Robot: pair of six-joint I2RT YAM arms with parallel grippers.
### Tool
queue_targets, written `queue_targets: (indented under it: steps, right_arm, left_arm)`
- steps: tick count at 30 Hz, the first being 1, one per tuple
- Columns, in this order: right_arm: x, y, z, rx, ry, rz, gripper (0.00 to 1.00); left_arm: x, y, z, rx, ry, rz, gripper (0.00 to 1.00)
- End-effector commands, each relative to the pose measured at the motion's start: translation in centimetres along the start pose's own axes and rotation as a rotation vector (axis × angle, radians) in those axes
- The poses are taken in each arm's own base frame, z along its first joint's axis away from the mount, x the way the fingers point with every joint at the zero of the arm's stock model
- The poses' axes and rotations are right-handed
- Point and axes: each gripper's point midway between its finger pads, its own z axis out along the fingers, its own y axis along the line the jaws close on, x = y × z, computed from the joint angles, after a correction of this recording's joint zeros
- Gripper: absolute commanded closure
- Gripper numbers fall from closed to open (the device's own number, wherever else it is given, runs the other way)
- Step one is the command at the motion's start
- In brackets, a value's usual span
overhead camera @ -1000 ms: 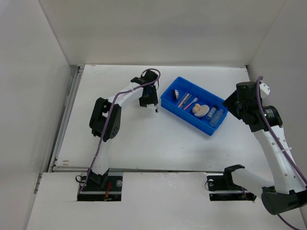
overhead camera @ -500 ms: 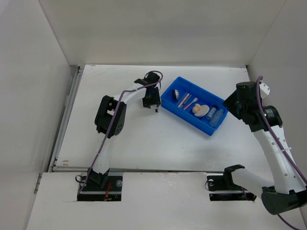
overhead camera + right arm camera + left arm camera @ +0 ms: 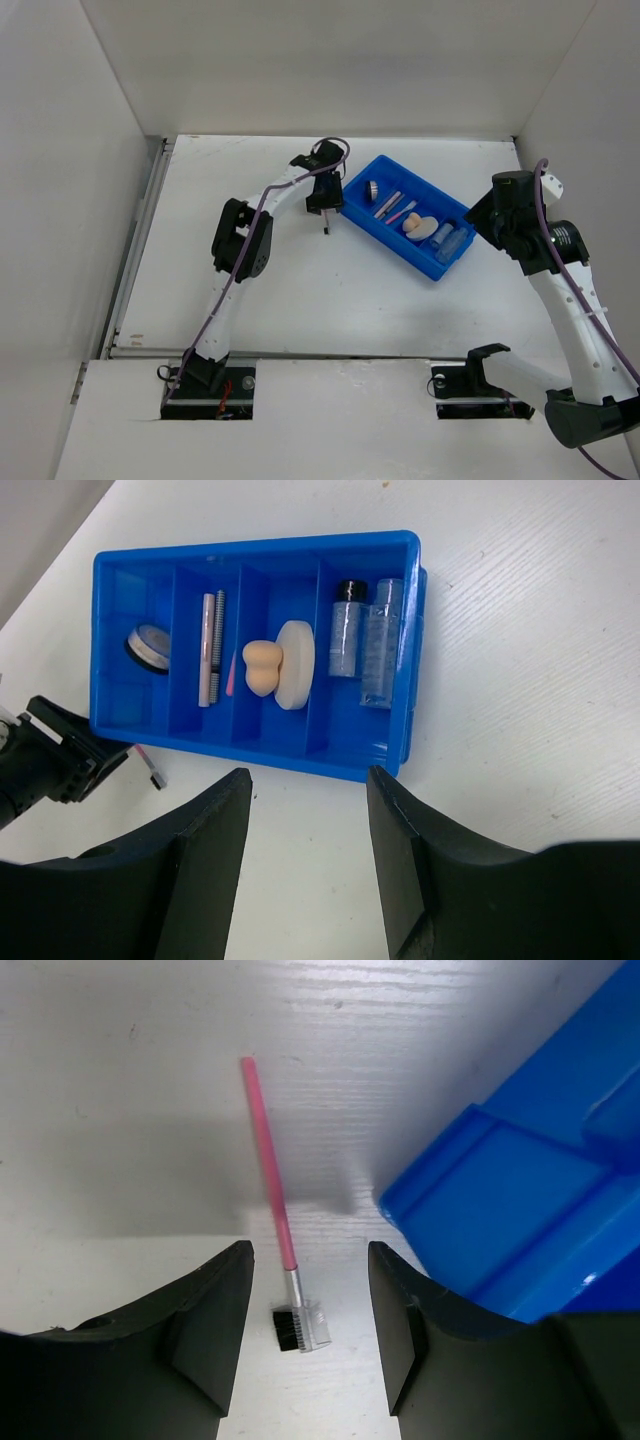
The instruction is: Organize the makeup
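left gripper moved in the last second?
Yes. The left gripper has shifted right, away from the table's left rail, and slightly toward the far edge.

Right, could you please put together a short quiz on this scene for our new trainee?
1. How many bottles lie in the blue tray?
2. Which gripper hangs open over the pink brush stick on the table?
3. What shares the beige sponge's compartment? A: nothing else. B: a white round pad. C: a bottle.
Key: 1: two. 2: the left gripper. 3: B.
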Motion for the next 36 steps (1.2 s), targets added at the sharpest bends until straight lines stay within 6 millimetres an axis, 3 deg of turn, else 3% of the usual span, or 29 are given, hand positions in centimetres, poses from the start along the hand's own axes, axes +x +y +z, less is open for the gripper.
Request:
queue_targets:
  steps: [1,6,7,15,20,24,26,32,36]
  right_arm:
    - [-1.6,0.6,-1.2,-0.028,-0.05,0.016,0.44]
    - [-1.6,0.6,-1.2,-0.028,-0.05,0.016,0.44]
    - [-1.6,0.6,-1.2,-0.028,-0.05,0.016,0.44]
    - [-1.4,0.7,-1.0,-0.028,-0.038,0.012,0.44]
    - [-1.4,0.7,-1.0,-0.028,-0.038,0.012,0.44]
    - [-1.5,0.9,-1.0,-0.035,-0.043,0.016,0.44]
    - [-1.5,0.9,-1.0,-0.035,-0.043,0.016,0.44]
    - [-1.3,0.7,-0.8,-0.028,-0.038,0.012,0.44]
    - [-1.4,0.9,-0.8,-0.035,-0.043,0.015,0.44]
  left_arm:
    - [-0.4,0.9,-1.0,-0.068,-0.007,0.023,0.53]
    - [1.1,2.8,-0.7,-0.143,0.024,0.009,0.57]
    - [2.3,3.5,0.1,-0.159,0.047,0.002,0.59]
    - [3.7,3.0,0.9,-0.136,0.073,-0.011,0.6]
    - [4.2,3.9,0.8,-0.17,0.079,-0.007,0.87]
    - [4.6,4.8,0.4,-0.175,0.081,-0.006,1.0]
    - [5.1,5.3,0.7,-0.194,0.09,-0.003,1.0]
    - [3.5,7.6,-2.2,-0.318,0.021,0.033,1.0]
    - [1.1,7.7,-6.4,-0.298,-0.054,0.09,1.0]
